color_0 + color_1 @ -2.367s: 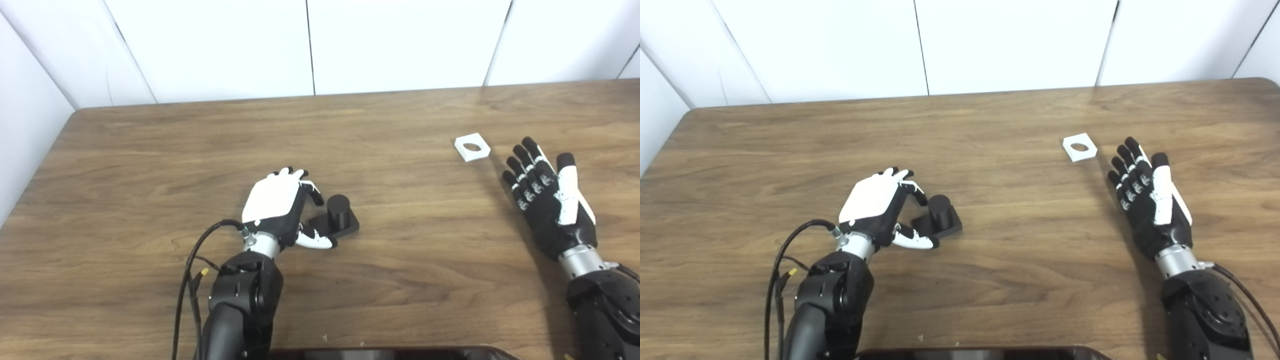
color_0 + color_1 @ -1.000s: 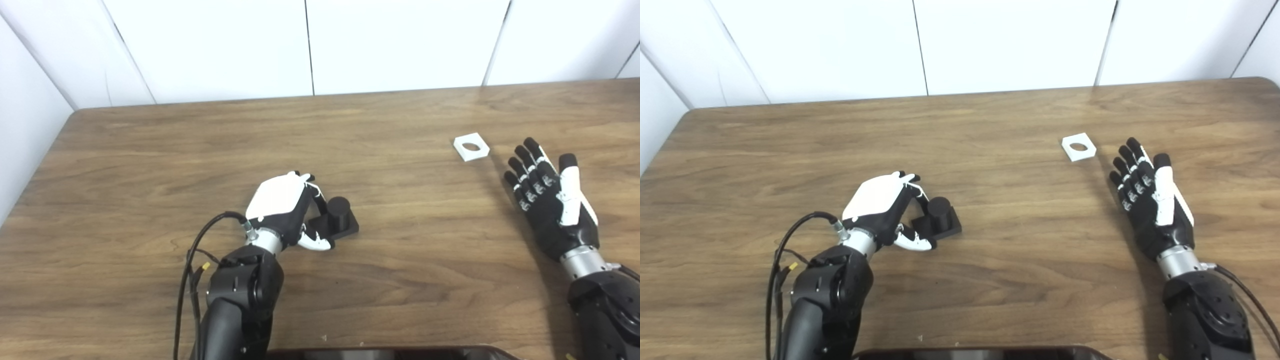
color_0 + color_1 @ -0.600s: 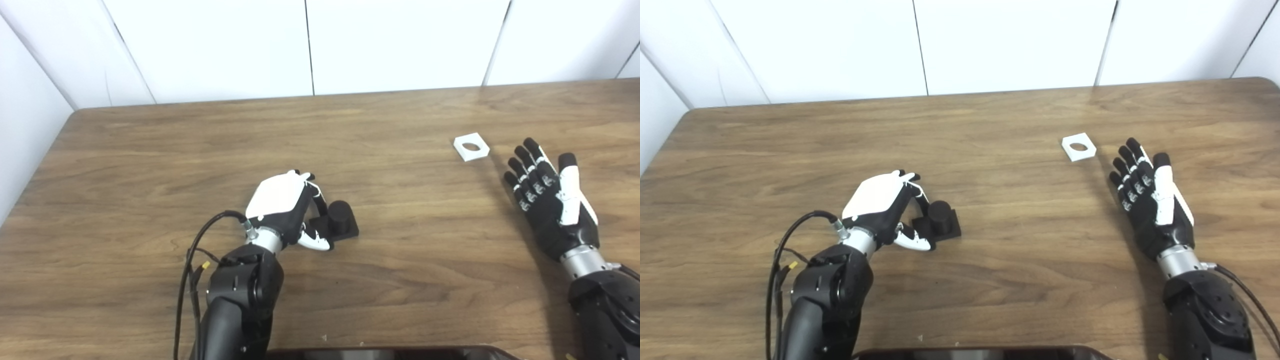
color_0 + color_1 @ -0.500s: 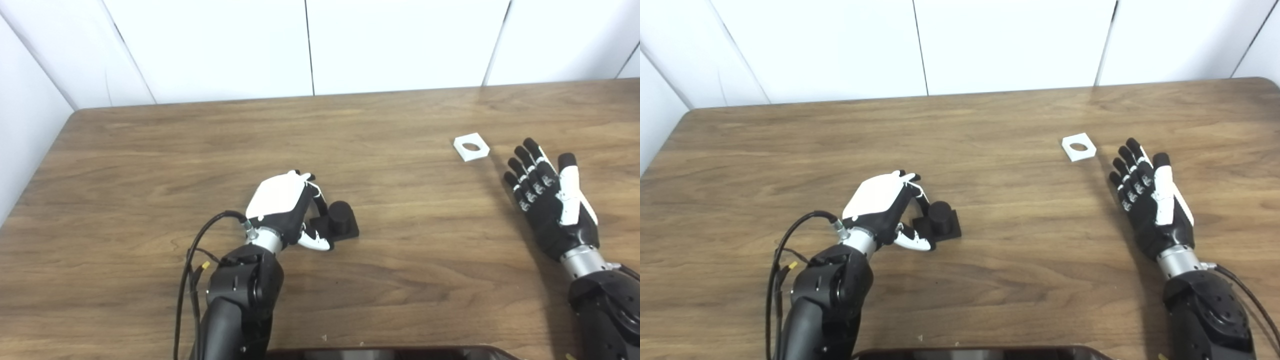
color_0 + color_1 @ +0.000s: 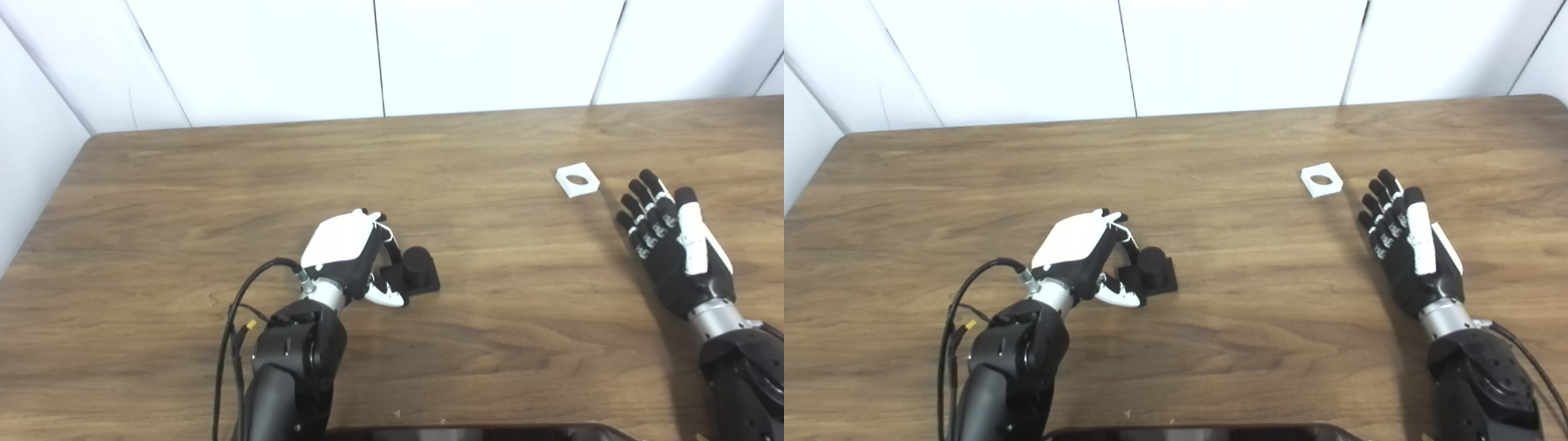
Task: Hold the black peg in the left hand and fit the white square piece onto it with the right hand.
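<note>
Nearest to us, the left hand [image 5: 346,251] lay on the wooden table [image 5: 184,202] with its fingers [image 5: 387,236] curled round the near-left corner of the black peg [image 5: 414,269], a short upright cylinder on a flat square base; we read this as a closing pinch on the base plate, though we could not tell whether the grip was firm, since the base appeared to rest on the table. We judged the placement sensible: gripping the base leaves the cylinder top free to receive the other part. Farther out and to the right, the right hand [image 5: 670,251] hovered with palm turned inward, fingers extended and spread, holding nothing. Beyond it, just past the fingertips [image 5: 643,184] and apart from them, the white square piece [image 5: 577,180] lay flat on the table with its round hole facing up, well apart from the peg. Compared with the frame half a second earlier, we found the left hand, the peg and the white piece unchanged, whereas the right thumb had swung inward toward the fingers and the hand had shifted slightly toward the piece, which we took as preparation for a pinch.
</note>
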`<action>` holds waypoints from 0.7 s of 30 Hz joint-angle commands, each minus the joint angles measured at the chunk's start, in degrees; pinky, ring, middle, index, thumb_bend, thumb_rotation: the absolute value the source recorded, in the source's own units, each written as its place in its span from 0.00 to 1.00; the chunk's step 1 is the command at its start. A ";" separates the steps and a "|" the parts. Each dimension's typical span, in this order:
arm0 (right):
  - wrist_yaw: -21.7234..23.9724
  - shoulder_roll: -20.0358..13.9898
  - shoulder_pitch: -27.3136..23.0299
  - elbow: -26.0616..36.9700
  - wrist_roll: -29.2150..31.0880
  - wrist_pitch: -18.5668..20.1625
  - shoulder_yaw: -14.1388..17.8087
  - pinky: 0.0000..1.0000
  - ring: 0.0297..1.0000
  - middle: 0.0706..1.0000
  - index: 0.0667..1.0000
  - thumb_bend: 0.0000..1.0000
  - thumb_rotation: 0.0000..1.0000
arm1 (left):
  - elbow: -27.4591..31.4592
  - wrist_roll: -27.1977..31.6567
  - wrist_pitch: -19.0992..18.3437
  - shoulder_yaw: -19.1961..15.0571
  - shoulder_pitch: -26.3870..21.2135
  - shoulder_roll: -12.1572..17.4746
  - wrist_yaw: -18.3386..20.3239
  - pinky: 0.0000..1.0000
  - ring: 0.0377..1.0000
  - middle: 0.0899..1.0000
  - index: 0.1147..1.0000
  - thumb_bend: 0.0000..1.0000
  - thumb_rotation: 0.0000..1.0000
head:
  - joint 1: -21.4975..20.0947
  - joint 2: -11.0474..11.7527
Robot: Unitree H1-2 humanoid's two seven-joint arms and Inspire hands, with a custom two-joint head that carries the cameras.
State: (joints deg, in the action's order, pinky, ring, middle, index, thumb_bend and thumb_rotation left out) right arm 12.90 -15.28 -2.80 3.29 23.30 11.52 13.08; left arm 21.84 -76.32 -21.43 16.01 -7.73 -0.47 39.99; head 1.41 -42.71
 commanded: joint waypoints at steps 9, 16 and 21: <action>0.18 -1.66 -1.91 1.81 -0.40 0.93 -0.20 1.00 1.00 1.00 1.00 0.58 0.89 | 0.49 -0.24 0.28 -0.35 -0.93 0.54 -1.58 1.00 1.00 0.94 0.42 0.52 0.06 | -0.64 0.02; -0.20 -2.20 -3.02 2.34 -0.33 2.53 0.01 1.00 1.00 1.00 1.00 0.65 0.79 | 0.72 -0.62 0.24 -0.15 -0.97 0.76 -1.28 1.00 1.00 0.94 0.42 0.53 0.06 | -1.19 0.09; -0.59 -2.58 -4.19 2.97 -0.07 3.80 0.37 1.00 1.00 1.00 1.00 0.65 0.78 | 0.61 -0.69 0.33 0.04 -0.94 0.64 -1.72 1.00 1.00 0.94 0.42 0.52 0.06 | -1.33 0.23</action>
State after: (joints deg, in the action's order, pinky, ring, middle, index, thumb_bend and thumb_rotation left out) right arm 12.68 -16.89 -4.37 3.79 22.88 15.34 12.99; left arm 21.84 -75.96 -21.42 16.05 -7.70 -0.17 39.69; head 0.00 -42.45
